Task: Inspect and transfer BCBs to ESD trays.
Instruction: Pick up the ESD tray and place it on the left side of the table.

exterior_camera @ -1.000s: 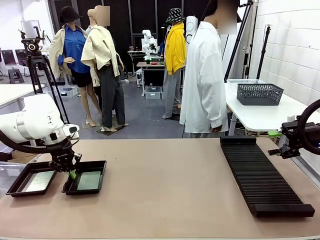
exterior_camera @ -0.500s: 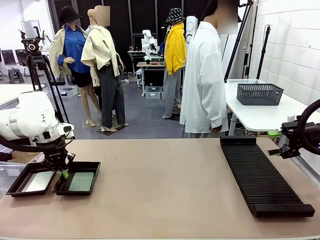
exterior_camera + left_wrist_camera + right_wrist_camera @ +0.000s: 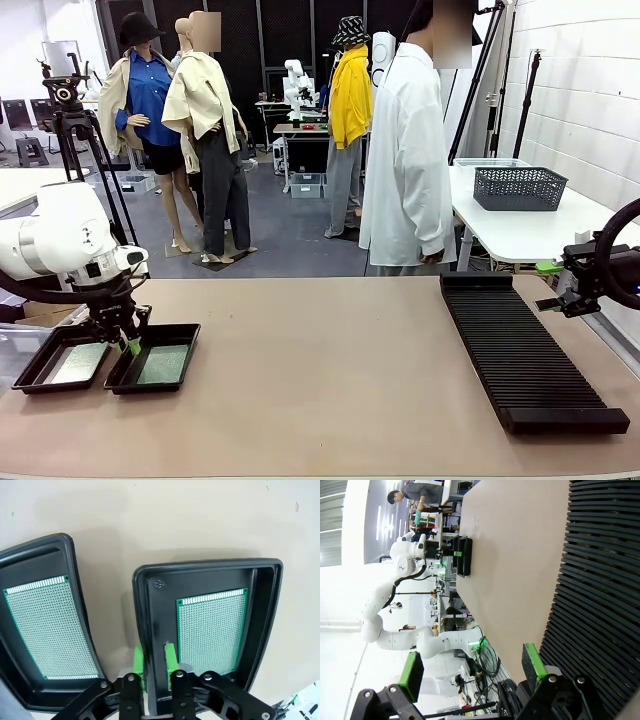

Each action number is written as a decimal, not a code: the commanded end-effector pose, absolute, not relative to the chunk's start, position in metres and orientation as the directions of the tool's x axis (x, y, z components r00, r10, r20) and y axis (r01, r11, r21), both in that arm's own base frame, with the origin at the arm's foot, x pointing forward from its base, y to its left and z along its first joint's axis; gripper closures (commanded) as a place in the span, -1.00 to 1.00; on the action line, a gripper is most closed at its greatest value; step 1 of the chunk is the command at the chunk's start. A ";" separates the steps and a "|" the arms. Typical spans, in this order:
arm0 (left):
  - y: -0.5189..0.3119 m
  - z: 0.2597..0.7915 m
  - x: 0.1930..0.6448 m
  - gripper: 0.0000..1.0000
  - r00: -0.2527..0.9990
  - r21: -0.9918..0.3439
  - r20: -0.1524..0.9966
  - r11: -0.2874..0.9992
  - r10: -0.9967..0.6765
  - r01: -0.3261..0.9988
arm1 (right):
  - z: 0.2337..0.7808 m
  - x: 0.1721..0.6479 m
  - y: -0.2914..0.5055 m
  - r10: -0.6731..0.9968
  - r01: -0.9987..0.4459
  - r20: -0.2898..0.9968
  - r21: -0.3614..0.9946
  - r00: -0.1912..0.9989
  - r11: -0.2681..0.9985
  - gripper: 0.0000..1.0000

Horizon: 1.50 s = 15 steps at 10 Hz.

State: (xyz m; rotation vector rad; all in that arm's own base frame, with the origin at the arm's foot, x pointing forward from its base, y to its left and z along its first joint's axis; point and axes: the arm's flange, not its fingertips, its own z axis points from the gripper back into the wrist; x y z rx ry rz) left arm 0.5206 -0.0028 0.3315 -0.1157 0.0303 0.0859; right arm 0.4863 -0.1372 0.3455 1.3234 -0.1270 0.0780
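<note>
- Brown tabletop (image 3: 320, 380) carries everything; places below are given relative to the second tray (image 3: 153, 357).
- Just apart from its left side sits the first tray (image 3: 60, 357), holding a green board (image 3: 50, 625).
- Left gripper (image 3: 156, 659) straddles the second tray's near-left rim, pads barely parted and loosening (a tight grip is doubtful).
- Second board (image 3: 212, 630) lies flat inside that tray.
- Risk: lifting away with a pad snagged on the rim could drag or tip the tray, sliding its board.
- Far right, the ribbed rack (image 3: 530, 350); right gripper (image 3: 470, 670) hangs released, empty.
- Wrist view shows the rim between the pads; front view hides it.
</note>
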 end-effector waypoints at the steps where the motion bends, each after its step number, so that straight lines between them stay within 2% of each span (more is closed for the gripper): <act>1: -0.002 0.342 0.517 -0.42 0.997 -0.183 -0.044 0.981 0.056 -0.063 | 0.346 0.485 -0.136 -0.019 -0.129 0.138 0.961 0.990 0.245 -1.00; 2: -0.003 0.348 0.514 -0.82 0.998 -0.194 -0.039 0.979 0.059 -0.065 | 0.346 0.485 -0.136 -0.019 -0.129 0.138 0.961 0.990 0.245 -1.00; 3: -0.005 0.356 0.508 -1.00 0.998 -0.209 -0.026 0.976 0.055 -0.060 | 0.346 0.485 -0.136 -0.019 -0.129 0.138 0.961 0.990 0.245 -1.00; 7: -0.005 0.370 0.494 -1.00 0.998 -0.237 -0.025 0.969 0.065 -0.069 | 0.346 0.485 -0.136 -0.019 -0.129 0.138 0.961 0.990 0.245 -1.00; 15: -0.009 0.371 0.501 -1.00 0.996 -0.210 -0.032 0.974 0.083 -0.087 | 0.346 0.485 -0.136 -0.019 -0.129 0.138 0.961 0.990 0.245 -1.00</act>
